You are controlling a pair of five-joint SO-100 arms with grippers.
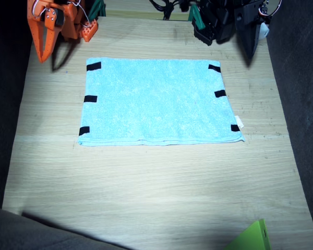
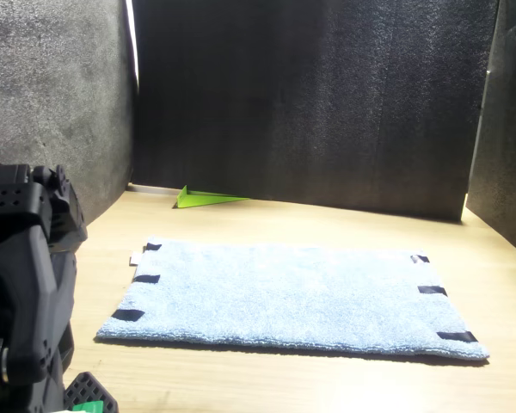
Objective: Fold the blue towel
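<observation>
Fixed view: the blue towel (image 1: 159, 101) lies flat in the middle of the table (image 1: 146, 192), already looking doubled, with two layered edges showing along its lower side.
Front view: same towel (image 2: 292, 297), low and wide across the centre of the frame, with nothing resting on it.
Tape tabs: three black tabs (image 1: 90, 99) run down its left edge and three more (image 1: 220, 94) down its right edge; a small white tag (image 1: 239, 123) pokes out near the lower right corner.
Right gripper: my orange right gripper (image 1: 41, 49) hangs at the upper left of the frame, clear of the cloth and carrying nothing; I cannot tell how its jaws stand from here.
Left gripper: my black left gripper (image 1: 250, 44) sits at the upper right, also off the towel and empty; jaws too dark to read.
Green piece: a bright green wedge (image 1: 253, 239) shows at the lower right corner, well apart from the towel.
Risk, pinch depth: if the towel is doubled, I could catch only the top layer at a corner, and the fold would peel open instead of carrying over.
Risk, uneven lift: if one arm rises ahead of the other, I judge the cloth will skew and the tabs won't line up.
Risk, dragging: terry on smooth wood may slide when I press down, so the whole towel could shift toward the edge.
</observation>
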